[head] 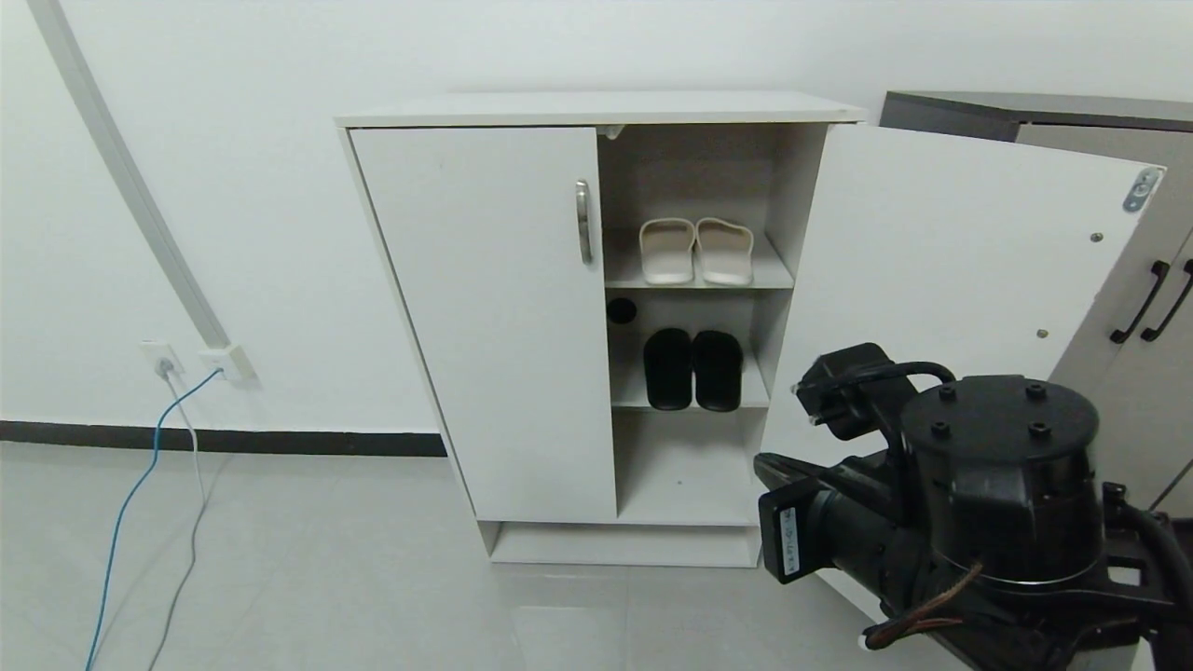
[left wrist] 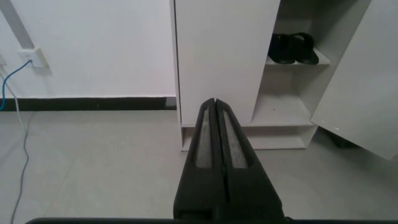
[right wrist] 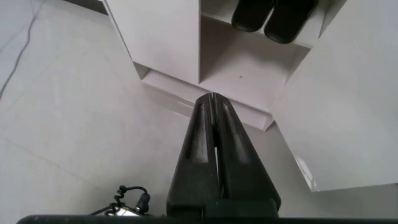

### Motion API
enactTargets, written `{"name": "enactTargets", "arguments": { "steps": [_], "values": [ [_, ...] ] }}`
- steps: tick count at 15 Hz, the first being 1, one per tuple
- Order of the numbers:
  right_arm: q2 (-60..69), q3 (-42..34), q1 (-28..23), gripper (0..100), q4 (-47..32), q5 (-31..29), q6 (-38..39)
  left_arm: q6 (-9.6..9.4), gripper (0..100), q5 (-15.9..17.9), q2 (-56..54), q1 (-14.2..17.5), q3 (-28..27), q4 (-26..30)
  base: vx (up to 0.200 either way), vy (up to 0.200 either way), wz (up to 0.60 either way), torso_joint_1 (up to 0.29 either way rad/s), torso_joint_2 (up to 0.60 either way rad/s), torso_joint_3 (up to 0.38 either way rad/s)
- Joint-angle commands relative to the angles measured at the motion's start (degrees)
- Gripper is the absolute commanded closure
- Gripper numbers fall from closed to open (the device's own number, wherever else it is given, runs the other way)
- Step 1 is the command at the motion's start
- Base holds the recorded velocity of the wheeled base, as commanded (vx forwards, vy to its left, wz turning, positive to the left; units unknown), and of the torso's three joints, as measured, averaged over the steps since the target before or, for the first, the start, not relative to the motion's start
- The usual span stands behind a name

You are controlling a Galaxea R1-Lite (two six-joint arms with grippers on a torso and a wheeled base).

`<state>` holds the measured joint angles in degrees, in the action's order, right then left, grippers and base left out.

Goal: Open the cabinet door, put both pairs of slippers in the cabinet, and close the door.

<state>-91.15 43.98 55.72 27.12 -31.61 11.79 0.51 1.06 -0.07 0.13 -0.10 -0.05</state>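
Observation:
The white cabinet (head: 485,308) stands against the wall with its left door closed and its right door (head: 951,280) swung wide open to the right. A beige pair of slippers (head: 695,250) lies on the upper shelf. A black pair of slippers (head: 693,369) lies on the shelf below, and also appears in the wrist views (left wrist: 293,48) (right wrist: 270,12). My left gripper (left wrist: 214,102) is shut and empty, low in front of the closed door. My right gripper (right wrist: 214,96) is shut and empty, above the floor before the cabinet's base, near the open door (right wrist: 348,112).
A grey cabinet (head: 1137,308) with black handles stands right behind the open door. Wall sockets (head: 163,359) at the left feed a blue cable (head: 121,522) that trails across the floor. Bare tiled floor (head: 373,596) lies in front of the cabinet.

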Motion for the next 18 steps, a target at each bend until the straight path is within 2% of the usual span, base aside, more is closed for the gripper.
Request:
{"name": "enactTargets", "arguments": {
  "steps": [1, 13, 18],
  "values": [
    [-0.3, 0.0, 0.0, 100, 0.0, 0.0, 0.0, 0.02, 100, 0.0, 0.1, 0.0, 0.0, 0.0, 0.0, 0.0, 0.0, 0.0, 0.0, 0.0],
    [-0.5, 0.0, -0.1, 100, -0.1, -0.2, -0.1, 0.02, 100, 0.0, 0.1, 0.0, 0.0, 0.0, 0.0, 0.0, 0.0, 0.0, 0.0, 0.0],
    [-0.5, 0.0, -0.1, 100, -0.1, -0.2, -0.2, 0.02, 100, 0.0, 0.1, 0.0, 0.0, 0.0, 0.0, 0.0, 0.0, 0.017, -0.3, -0.311]
  ]
}}
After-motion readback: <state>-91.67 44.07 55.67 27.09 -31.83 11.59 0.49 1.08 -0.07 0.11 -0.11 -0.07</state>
